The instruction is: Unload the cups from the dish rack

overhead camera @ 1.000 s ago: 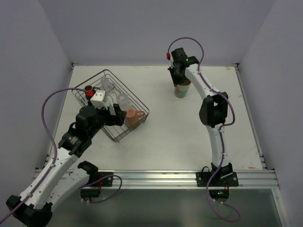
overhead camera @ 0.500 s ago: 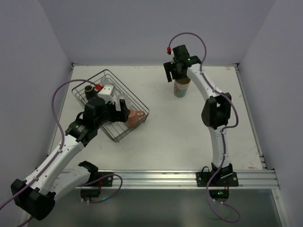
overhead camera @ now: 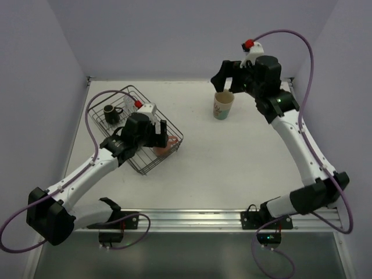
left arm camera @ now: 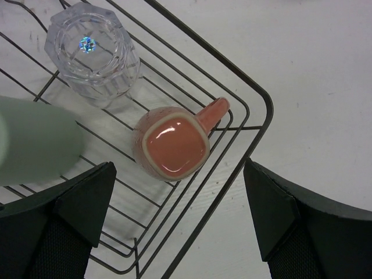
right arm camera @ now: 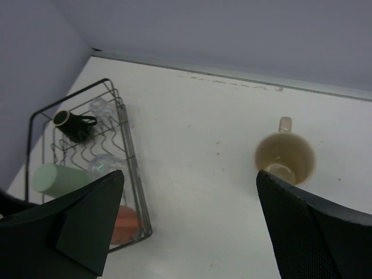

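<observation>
Jaws of the left claw (left arm camera: 180, 229) stood spread wide, grasping nothing, its two dark fingers (left arm camera: 70, 221) filling the 7 and 5 o'clock corners of the wrist view. Just above the gap, near the centre of that view, lay the pink mug (left arm camera: 173, 142), a glossy pink face turned up to the camera and its handle pointing to 2 o'clock. The claw hung over it without touching. The mug sat on the wire floor of the rack (left arm camera: 269, 110), tight in one corner. At 9 o'clock from the mug the green cup (left arm camera: 35, 148) lay on its side, and at 11 o'clock a glass (left arm camera: 93, 49) was seen end-on.

In the top view the rack took up the 10 o'clock part of the bench (overhead camera: 232, 163), with the pink mug in its 4 o'clock corner and the dark mug (overhead camera: 109, 111) mouth-up toward its 10 o'clock end. A second glass (right arm camera: 100, 106) showed faintly at 2 o'clock of the dark mug in the right wrist view.

The right claw (right arm camera: 192, 232) was likewise released and empty, held high over the bench. The cream mug (right arm camera: 285, 157) stood upright on the bench at its 1 o'clock part, well apart from the rack, empty inside, its handle at 12 o'clock in the wrist view.
</observation>
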Controlling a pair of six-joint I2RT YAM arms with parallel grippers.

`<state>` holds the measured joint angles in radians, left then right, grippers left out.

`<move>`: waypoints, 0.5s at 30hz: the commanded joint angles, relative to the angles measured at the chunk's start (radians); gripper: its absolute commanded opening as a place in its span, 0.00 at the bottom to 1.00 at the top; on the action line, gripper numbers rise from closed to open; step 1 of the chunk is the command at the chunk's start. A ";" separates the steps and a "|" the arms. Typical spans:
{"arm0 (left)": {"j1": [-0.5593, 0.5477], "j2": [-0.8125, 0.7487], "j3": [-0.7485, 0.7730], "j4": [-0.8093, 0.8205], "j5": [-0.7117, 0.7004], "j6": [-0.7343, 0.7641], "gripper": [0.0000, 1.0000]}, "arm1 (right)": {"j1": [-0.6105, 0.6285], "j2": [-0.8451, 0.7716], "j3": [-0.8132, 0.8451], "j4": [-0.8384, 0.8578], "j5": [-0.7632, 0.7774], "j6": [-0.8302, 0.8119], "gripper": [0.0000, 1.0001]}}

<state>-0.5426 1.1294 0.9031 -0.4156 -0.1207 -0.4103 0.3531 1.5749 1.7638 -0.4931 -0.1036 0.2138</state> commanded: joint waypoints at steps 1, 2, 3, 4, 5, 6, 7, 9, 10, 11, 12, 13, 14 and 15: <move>-0.020 0.026 0.059 0.015 -0.083 -0.027 1.00 | 0.006 -0.236 -0.261 0.274 -0.105 0.175 0.99; -0.019 0.041 0.060 0.033 -0.088 -0.028 1.00 | 0.013 -0.284 -0.400 0.319 -0.119 0.199 0.99; -0.020 0.050 0.063 0.040 -0.089 -0.028 1.00 | 0.020 -0.332 -0.462 0.359 -0.146 0.223 0.99; -0.019 0.059 0.066 0.043 -0.092 -0.030 1.00 | 0.024 -0.373 -0.524 0.428 -0.165 0.255 0.99; -0.020 0.084 0.068 0.049 -0.094 -0.030 0.98 | 0.033 -0.444 -0.615 0.450 -0.179 0.269 0.98; -0.019 0.096 0.066 0.052 -0.094 -0.030 0.97 | 0.038 -0.473 -0.651 0.464 -0.183 0.282 0.97; -0.020 0.107 0.062 0.057 -0.094 -0.031 0.95 | 0.040 -0.501 -0.684 0.476 -0.191 0.291 0.97; -0.022 0.133 0.054 0.069 -0.092 -0.035 0.93 | 0.043 -0.567 -0.748 0.472 -0.191 0.294 0.97; -0.025 0.138 0.045 0.072 -0.096 -0.036 0.93 | 0.046 -0.588 -0.776 0.469 -0.199 0.295 0.97; -0.026 0.151 0.042 0.083 -0.096 -0.041 0.93 | 0.046 -0.617 -0.785 0.464 -0.205 0.294 0.97; -0.031 0.158 0.039 0.089 -0.093 -0.041 0.93 | 0.047 -0.630 -0.793 0.459 -0.211 0.292 0.96; -0.034 0.165 0.039 0.093 -0.092 -0.041 0.92 | 0.049 -0.641 -0.799 0.455 -0.218 0.291 0.96; -0.037 0.184 0.045 0.093 -0.097 -0.041 0.92 | 0.050 -0.648 -0.811 0.455 -0.223 0.289 0.96; -0.042 0.191 0.046 0.095 -0.103 -0.044 0.92 | 0.052 -0.653 -0.814 0.453 -0.229 0.288 0.96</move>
<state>-0.5697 1.3041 0.9298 -0.3805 -0.1921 -0.4355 0.3973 0.9707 0.9535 -0.1204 -0.2852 0.4801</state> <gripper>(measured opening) 0.925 0.967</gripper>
